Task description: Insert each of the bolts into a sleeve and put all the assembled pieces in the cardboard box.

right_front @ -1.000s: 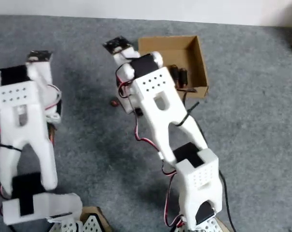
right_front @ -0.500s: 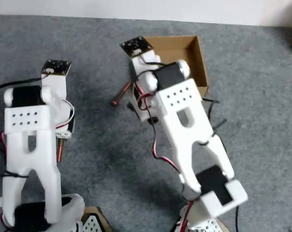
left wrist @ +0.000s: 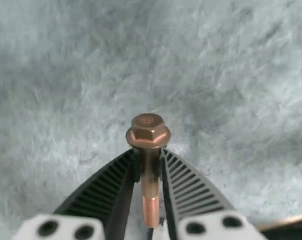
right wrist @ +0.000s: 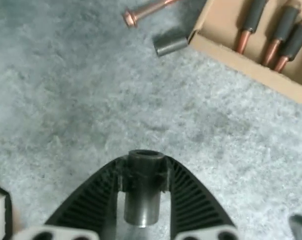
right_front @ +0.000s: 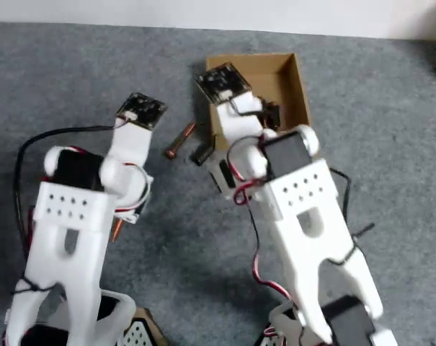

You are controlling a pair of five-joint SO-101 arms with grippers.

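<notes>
Left gripper (left wrist: 150,153) clamped on one copper bolt (left wrist: 148,131), its hexagonal head standing past the fingertips above the grey surface (left wrist: 230,75). Right gripper (right wrist: 142,166) clamped on one dark sleeve (right wrist: 141,200), open bore outward. One loose bolt (right wrist: 147,11) and one loose sleeve (right wrist: 170,45) lie near each other on the surface, just outside the cardboard box (right wrist: 240,62). Three assembled pieces (right wrist: 281,27) lie side by side inside the box. In the high view, the right arm (right_front: 304,194) overlaps the box's near side.
</notes>
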